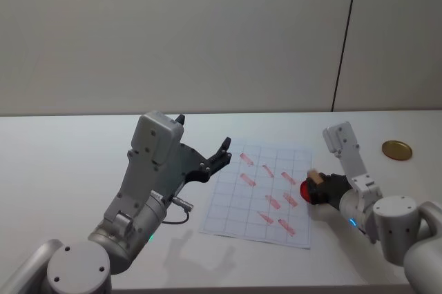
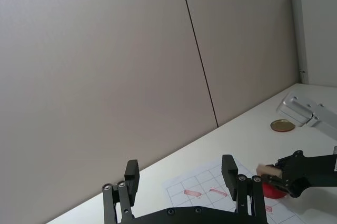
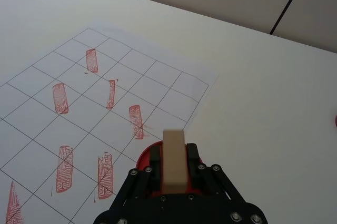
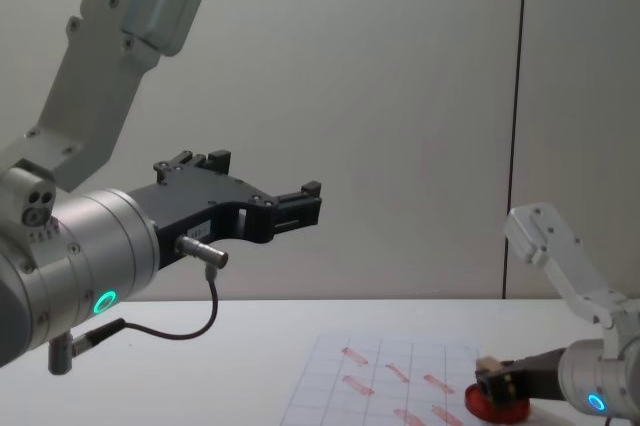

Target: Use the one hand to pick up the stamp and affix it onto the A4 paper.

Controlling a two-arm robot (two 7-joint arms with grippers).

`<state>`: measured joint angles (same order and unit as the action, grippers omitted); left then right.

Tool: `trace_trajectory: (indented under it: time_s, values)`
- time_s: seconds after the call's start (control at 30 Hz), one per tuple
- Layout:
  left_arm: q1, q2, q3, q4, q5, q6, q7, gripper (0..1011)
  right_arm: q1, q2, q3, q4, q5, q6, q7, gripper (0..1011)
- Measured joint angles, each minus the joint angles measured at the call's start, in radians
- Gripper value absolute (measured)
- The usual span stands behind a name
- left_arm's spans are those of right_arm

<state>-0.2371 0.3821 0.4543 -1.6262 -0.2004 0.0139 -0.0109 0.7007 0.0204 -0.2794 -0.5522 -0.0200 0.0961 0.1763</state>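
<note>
Item: your right claw [image 3: 174, 174] gripped the stamp [image 3: 174, 160] over the red ink pad [image 1: 308, 190], just beside the A4 paper [image 1: 260, 194]; pressing was done. Left claw [image 1: 219, 154] hung released, raised.

The right gripper [image 1: 316, 187] with the stamp [image 3: 174, 160] stood over the red disc [image 1: 306, 189] at the paper [image 1: 238, 204] edge. The left gripper [image 1: 204, 157] hung high, jaws apart, above bare table [image 1: 69, 149]. A gold disc [image 1: 397, 150] lay well apart.
</note>
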Motion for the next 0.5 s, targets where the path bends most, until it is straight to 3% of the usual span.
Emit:
trace_trajectory:
  time_s: [0.03,0.13,0.17,0.5]
  values:
    - [0.0,0.0,0.0,0.0,0.0,0.0,0.0,993,0.002,-0.001,0.0,0.003,0.0,-0.002,0.0,250]
    - [0.0,0.0,0.0,0.0,0.0,0.0,0.0,993,0.008,-0.003,0.0,0.016,0.0,-0.011,0.002,386]
    - [0.0,0.0,0.0,0.0,0.0,0.0,0.0,993,0.009,-0.003,0.0,0.019,0.0,-0.013,0.002,386]
    - [0.0,0.0,0.0,0.0,0.0,0.0,0.0,993,0.017,-0.005,0.001,0.033,-0.001,-0.037,0.005,731]
